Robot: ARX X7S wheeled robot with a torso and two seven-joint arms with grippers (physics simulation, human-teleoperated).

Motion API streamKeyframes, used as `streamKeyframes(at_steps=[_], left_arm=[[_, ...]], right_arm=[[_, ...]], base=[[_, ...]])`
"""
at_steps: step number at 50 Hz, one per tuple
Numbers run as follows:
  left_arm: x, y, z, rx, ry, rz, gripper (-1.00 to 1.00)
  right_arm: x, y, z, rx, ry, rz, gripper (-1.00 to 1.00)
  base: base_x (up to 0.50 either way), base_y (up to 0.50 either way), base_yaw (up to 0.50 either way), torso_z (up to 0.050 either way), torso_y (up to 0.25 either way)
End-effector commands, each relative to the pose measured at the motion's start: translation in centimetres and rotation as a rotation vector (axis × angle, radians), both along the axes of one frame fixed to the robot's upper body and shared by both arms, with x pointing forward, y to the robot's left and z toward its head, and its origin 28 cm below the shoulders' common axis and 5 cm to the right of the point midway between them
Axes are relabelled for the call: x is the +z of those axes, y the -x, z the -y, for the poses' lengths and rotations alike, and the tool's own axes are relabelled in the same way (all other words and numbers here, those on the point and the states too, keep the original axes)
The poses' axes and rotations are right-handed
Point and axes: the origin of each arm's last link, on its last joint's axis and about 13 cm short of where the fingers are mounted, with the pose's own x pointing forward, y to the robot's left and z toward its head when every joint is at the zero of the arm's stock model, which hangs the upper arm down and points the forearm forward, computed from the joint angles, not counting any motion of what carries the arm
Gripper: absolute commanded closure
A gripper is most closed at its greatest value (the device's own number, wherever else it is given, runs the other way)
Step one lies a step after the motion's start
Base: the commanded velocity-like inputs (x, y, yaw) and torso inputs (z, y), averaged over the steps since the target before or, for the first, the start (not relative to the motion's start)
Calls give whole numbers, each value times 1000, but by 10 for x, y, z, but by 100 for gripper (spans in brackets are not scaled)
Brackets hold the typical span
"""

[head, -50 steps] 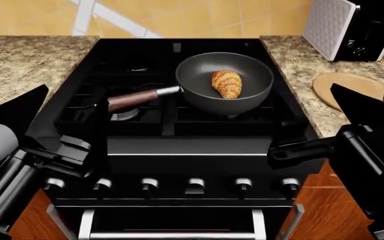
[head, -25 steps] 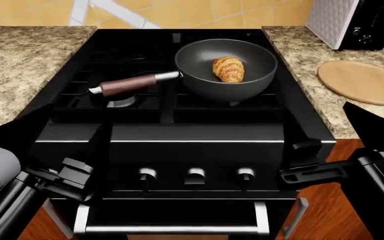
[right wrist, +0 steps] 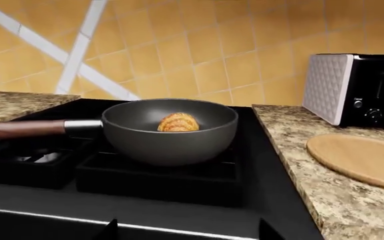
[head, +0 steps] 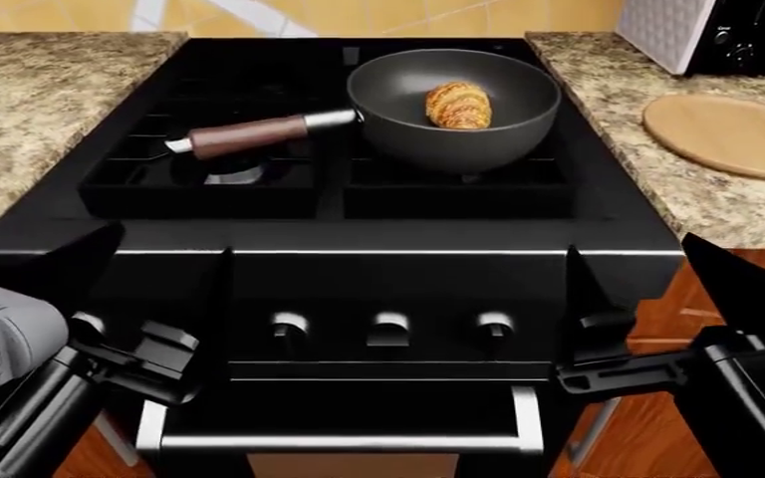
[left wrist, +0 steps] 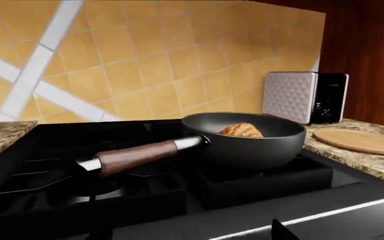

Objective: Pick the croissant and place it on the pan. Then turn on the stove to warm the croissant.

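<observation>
The croissant [head: 458, 105] lies inside the dark-grey pan [head: 396, 90] on the front right burner of the black stove [head: 356, 224]. It also shows in the left wrist view [left wrist: 241, 130] and the right wrist view [right wrist: 178, 122]. The pan's wooden handle [head: 243, 135] points left. My left gripper [head: 172, 241] and right gripper [head: 629, 245] are both open and empty, low in front of the stove's knob panel. Three silver-tipped knobs [head: 388, 328] show between them; the outer knobs are hidden by the grippers. The steel oven handle [head: 343, 441] runs below.
Granite counter [head: 37, 110] flanks the stove on the left and right. A round wooden board [head: 728, 134] lies on the right counter, with a black-and-white toaster [head: 715, 35] behind it. A tiled wall stands at the back.
The head view has shifted, so the stove top and pan sit higher in the picture. Both grippers have dropped in front of the knob panel and now cover the outer knobs.
</observation>
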Motion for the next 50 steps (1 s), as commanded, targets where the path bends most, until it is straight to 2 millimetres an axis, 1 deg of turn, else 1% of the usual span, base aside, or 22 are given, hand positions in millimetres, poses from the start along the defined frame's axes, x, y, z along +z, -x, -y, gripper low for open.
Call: streamKeyframes(at_steps=[1, 26, 50], left_arm=[[-3, -2, 0, -6, 2, -17, -100], [-6, -8, 1, -6, 22, -43, -100], [-5, -9, 2, -14, 17, -41, -100]], right_arm=[[-6, 1, 0, -11, -9, -15, -100], [-12, -2, 3, -32, -30, -26, -100], [-11, -2, 6, -56, -24, -26, -100]], base=[[0, 0, 0, -50, 0], [0, 0, 0, -50, 0], [0, 0, 0, -50, 0]])
